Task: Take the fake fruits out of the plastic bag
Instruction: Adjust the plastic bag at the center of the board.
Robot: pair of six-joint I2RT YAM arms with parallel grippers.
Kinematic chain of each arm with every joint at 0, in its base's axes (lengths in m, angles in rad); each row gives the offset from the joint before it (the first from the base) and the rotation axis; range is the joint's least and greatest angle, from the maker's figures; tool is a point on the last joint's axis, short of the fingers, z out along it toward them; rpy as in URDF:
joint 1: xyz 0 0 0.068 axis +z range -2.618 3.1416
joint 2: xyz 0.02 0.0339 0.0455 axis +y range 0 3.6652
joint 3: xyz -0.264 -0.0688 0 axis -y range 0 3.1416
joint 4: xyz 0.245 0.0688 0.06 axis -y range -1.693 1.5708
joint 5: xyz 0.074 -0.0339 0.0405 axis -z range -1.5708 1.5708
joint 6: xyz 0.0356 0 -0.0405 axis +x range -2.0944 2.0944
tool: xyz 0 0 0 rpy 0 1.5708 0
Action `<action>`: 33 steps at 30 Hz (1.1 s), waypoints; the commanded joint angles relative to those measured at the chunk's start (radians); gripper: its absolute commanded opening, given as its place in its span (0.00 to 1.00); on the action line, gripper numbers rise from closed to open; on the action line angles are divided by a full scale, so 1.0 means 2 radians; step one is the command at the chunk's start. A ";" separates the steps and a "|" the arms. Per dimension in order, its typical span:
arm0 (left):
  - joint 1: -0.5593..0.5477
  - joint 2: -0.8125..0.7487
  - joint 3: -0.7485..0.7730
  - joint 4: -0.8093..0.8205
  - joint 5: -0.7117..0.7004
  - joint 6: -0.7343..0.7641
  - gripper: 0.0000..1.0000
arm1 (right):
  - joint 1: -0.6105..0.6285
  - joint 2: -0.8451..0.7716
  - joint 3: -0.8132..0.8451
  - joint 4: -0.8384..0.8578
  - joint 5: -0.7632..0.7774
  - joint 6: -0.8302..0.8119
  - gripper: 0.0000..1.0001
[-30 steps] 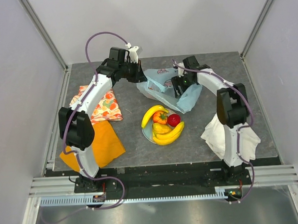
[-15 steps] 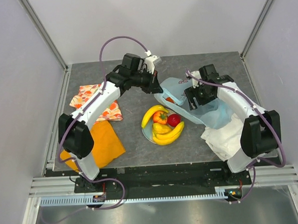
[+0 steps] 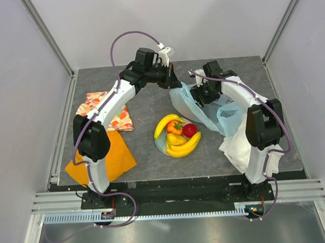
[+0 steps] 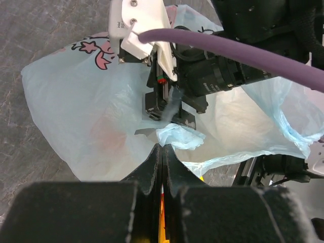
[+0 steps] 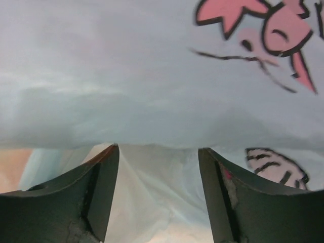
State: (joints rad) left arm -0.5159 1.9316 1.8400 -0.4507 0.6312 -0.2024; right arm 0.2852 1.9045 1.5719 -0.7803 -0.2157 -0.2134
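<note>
The plastic bag [image 3: 208, 105], light blue with a pink cartoon print, hangs bunched between the two arms at the back of the table. My left gripper [image 3: 173, 80] is shut on its upper edge; in the left wrist view the film [image 4: 177, 136] bunches at the closed left gripper [image 4: 162, 148]. My right gripper [image 3: 201, 95] presses into the bag, and in its own view the right gripper [image 5: 158, 148] is open with film stretched across. A faint reddish blur [image 4: 106, 139] shows through the bag. Outside it, fake fruits lie together: bananas [image 3: 181, 147], a red fruit [image 3: 189, 130], an orange one [image 3: 175, 127].
A fruit-patterned cloth [image 3: 112, 114] and a plain orange cloth [image 3: 107, 155] lie on the left beneath the left arm. A white cloth [image 3: 244, 145] is heaped at the right beside the right arm. Metal frame posts and walls close in the table.
The right gripper has risen a little at the bag, its jaws a little narrower. The left gripper stayed shut and shifted right and slightly up, and the bag now hangs taller and more bunched.
</note>
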 commanded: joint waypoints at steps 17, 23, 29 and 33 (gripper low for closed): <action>0.019 0.031 0.007 0.043 0.118 -0.039 0.02 | -0.008 0.134 0.123 0.158 0.062 0.022 0.98; 0.019 0.022 -0.005 0.041 0.123 -0.035 0.02 | -0.007 0.175 0.151 0.198 0.068 0.030 0.98; 0.019 0.018 -0.014 0.038 0.121 -0.031 0.02 | -0.011 0.173 0.137 0.263 0.021 0.044 0.92; 0.019 0.015 -0.020 0.034 0.116 -0.022 0.02 | -0.008 0.169 0.113 0.309 -0.009 0.060 0.98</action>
State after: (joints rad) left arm -0.4778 1.9911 1.8065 -0.3946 0.8440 -0.2462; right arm 0.2665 2.2677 1.8164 -0.3054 -0.1539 -0.1406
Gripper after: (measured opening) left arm 0.022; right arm 0.962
